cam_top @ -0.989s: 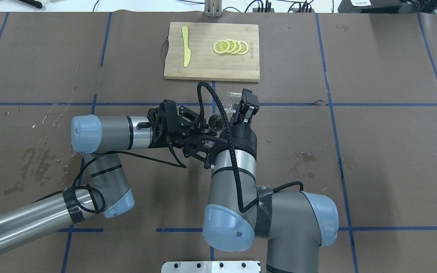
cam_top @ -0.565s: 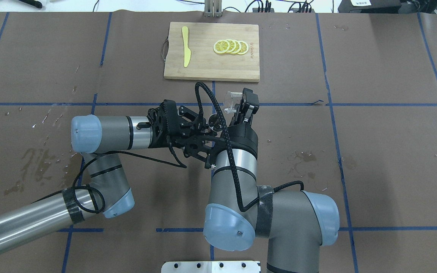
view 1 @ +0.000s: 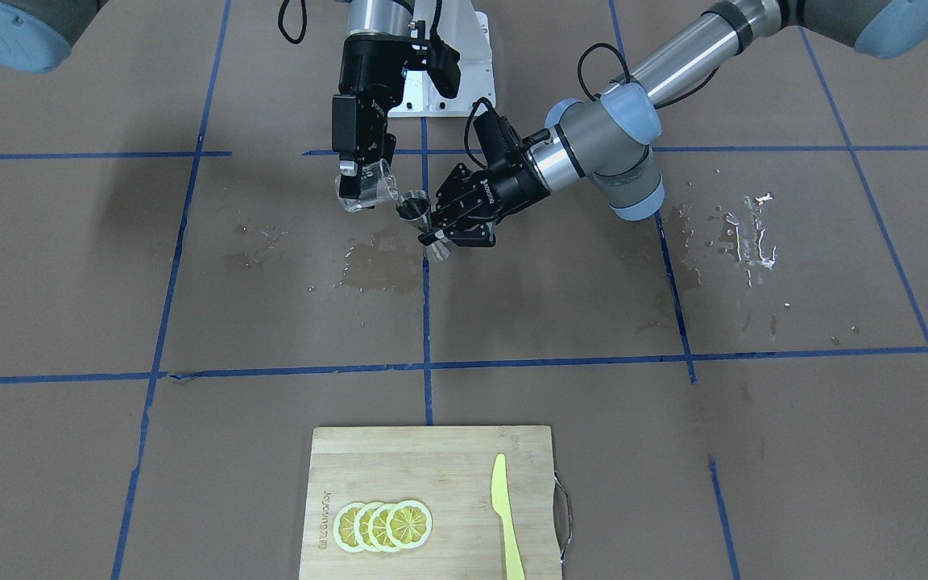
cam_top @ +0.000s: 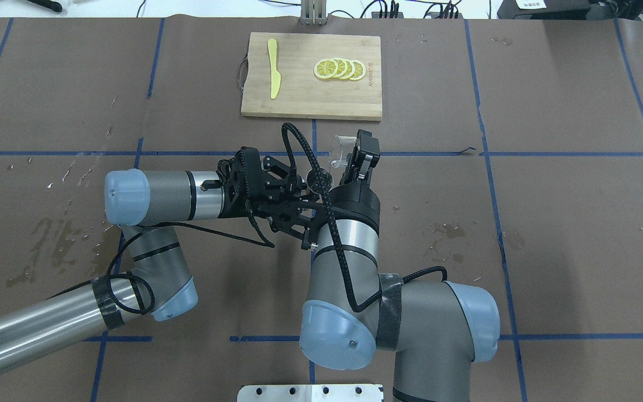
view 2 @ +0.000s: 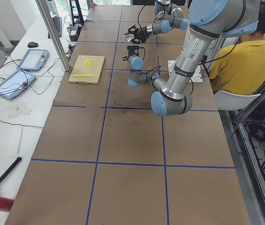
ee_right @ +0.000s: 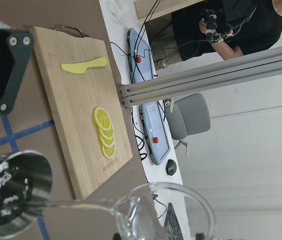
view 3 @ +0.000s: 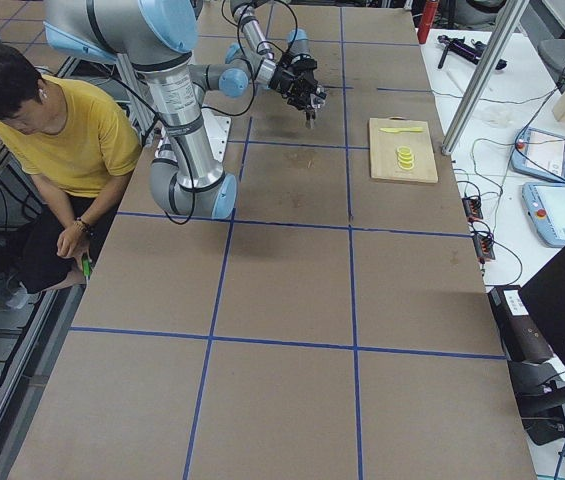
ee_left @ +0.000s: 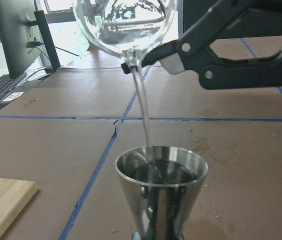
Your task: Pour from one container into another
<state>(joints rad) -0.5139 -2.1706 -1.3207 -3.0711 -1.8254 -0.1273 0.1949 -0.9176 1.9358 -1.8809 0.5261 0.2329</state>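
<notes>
The clear beaker (view 1: 367, 192) hangs tilted in my right gripper (view 1: 361, 181), which is shut on it. A thin stream of water (ee_left: 143, 110) runs from the beaker's lip (ee_left: 131, 62) into the top cup of the steel jigger (ee_left: 160, 190). The jigger (view 1: 424, 221) is upright above the table, and my left gripper (view 1: 436, 234) is shut on its waist. From overhead, the beaker (cam_top: 341, 149) sits just beyond the jigger (cam_top: 317, 180), which a black cable partly hides. In the right wrist view the beaker (ee_right: 165, 215) and the jigger (ee_right: 13, 192) are joined by the stream.
A wooden cutting board (cam_top: 310, 95) lies at the far side with a yellow knife (cam_top: 273, 67) and lemon slices (cam_top: 339, 68). Wet patches (view 1: 375, 266) mark the paper under the grippers, and more splashes (view 1: 742, 234) lie to one side. A seated person (view 3: 52, 130) is beside the robot's base.
The right wrist has turned slightly and its black cable loop has swung left over the jigger. The beaker stays tilted over the jigger. The left arm has not moved.
</notes>
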